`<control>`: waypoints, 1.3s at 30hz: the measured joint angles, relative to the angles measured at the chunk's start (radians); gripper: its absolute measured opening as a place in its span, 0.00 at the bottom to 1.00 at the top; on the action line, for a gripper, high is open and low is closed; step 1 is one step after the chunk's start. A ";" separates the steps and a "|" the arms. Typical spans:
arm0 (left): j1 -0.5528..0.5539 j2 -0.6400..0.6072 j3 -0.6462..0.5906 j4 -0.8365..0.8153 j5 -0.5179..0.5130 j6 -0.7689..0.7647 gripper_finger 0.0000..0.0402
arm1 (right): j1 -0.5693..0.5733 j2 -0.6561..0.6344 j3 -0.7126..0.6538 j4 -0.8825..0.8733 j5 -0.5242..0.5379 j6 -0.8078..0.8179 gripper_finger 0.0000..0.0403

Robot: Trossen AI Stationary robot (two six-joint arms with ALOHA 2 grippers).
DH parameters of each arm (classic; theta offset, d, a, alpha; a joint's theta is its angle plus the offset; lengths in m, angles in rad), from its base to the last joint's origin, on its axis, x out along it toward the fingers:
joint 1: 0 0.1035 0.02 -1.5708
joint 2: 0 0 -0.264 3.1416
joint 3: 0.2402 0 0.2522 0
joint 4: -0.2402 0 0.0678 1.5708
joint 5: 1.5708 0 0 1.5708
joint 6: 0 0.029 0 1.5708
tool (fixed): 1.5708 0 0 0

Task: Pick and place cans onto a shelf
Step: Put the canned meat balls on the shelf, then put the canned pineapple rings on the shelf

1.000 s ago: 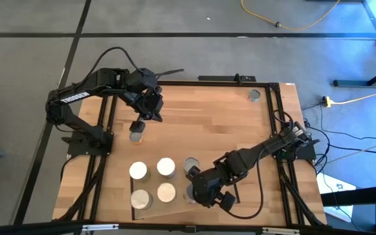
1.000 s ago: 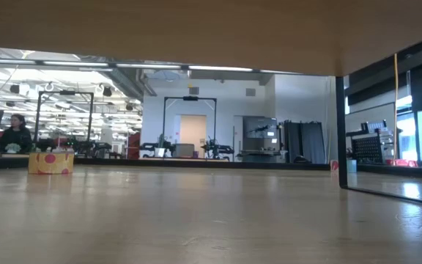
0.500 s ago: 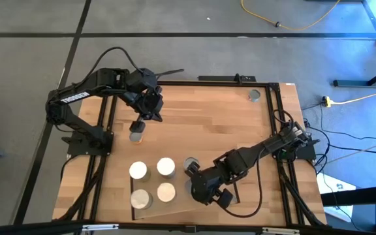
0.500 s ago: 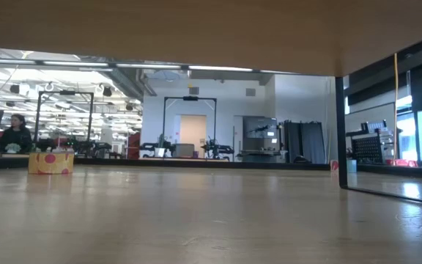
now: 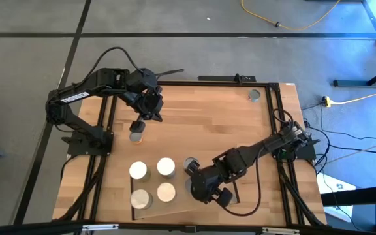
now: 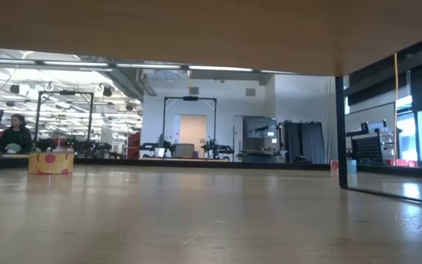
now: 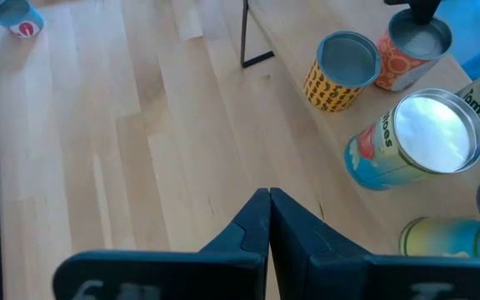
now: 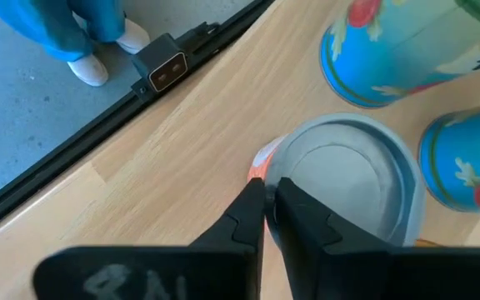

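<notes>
Your right gripper point(image 8: 267, 208) sits low over the shelf point(image 5: 175, 207), its fingers nearly together and pinching the rim of an orange-sided can point(image 8: 348, 187) directly beneath, with two blue-labelled cans point(image 8: 407, 50) just beyond it. Your left gripper point(image 7: 268, 218) hangs shut and empty above bare tabletop point(image 7: 140, 125), with the shelf's cans off to one side, the yellow-sided can point(image 7: 342, 70) and another ahead of its fingertips.

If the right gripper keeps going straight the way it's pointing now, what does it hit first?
Most likely the shelf under the grey-topped can in the right gripper: the can's rim is already held between the nearly closed fingertips, though the depth is hard to judge.
</notes>
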 joint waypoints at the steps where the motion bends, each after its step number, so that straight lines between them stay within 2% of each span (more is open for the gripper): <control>1: 0.000 0.000 0.000 0.000 0.000 0.000 0.00 | 0.000 0.000 0.000 0.000 -0.004 0.000 0.07; 7: 0.000 0.000 0.000 0.000 0.000 0.000 0.00 | -0.002 -0.001 -0.004 0.003 -0.009 0.000 0.05; 19: 0.000 0.000 0.000 0.000 -0.001 0.000 0.00 | -0.001 -0.002 -0.001 0.007 0.005 -0.001 0.19; 32: 0.000 -0.025 0.000 -0.001 -0.002 0.000 0.00 | -0.001 -0.003 0.148 -0.098 0.012 0.013 0.19; 35: 0.000 -0.046 0.000 0.000 -0.039 -0.007 0.00 | 0.000 -0.003 0.204 -0.138 0.077 0.051 0.15; 39: 0.000 -0.072 0.000 0.008 -0.122 -0.069 0.00 | -0.006 -0.003 0.277 -0.213 0.216 0.107 0.04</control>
